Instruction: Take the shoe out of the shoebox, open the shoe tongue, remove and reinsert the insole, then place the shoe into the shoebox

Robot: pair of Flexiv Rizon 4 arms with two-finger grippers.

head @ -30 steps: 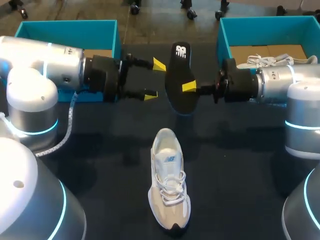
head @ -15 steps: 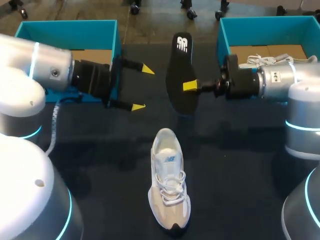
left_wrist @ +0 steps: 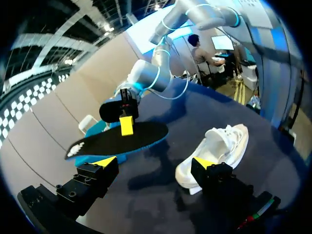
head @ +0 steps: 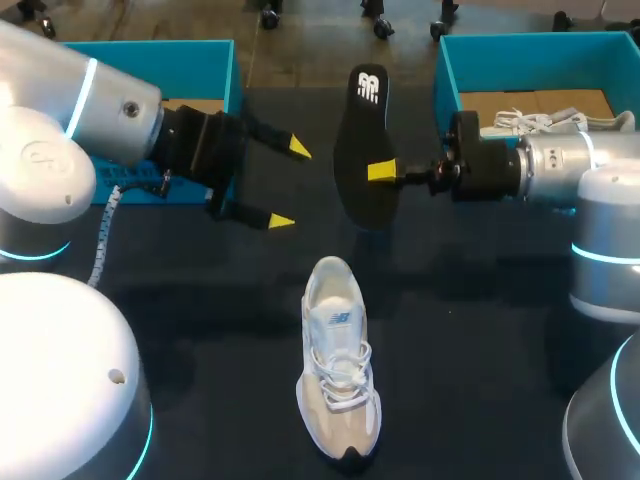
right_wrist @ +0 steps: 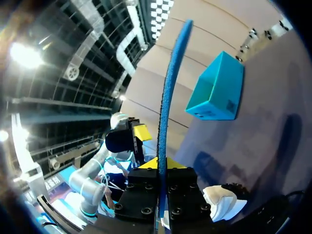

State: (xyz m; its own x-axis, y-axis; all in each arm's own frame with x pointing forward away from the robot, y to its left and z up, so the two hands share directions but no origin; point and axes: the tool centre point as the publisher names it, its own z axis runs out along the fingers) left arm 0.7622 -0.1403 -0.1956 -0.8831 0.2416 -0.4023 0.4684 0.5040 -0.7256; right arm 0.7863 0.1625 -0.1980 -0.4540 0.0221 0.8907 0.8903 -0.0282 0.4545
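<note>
White-and-beige lace-up sneaker (head: 338, 365) upright on dark table (head: 480, 350). At its 12 o'clock, black foam insole (head: 362, 130) aloft, right gripper (head: 381, 172) clenched on it. Left gripper (head: 290, 185), at insole's 9 o'clock, spread wide. Teal shoebox (head: 520, 60) beyond, 2 o'clock.

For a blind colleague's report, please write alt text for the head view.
The right gripper holds a black insole over the table, between two teal shoeboxes. The left gripper, fingers open, is beside it without touching; a white shoe stands on the table nearer the camera.
</note>
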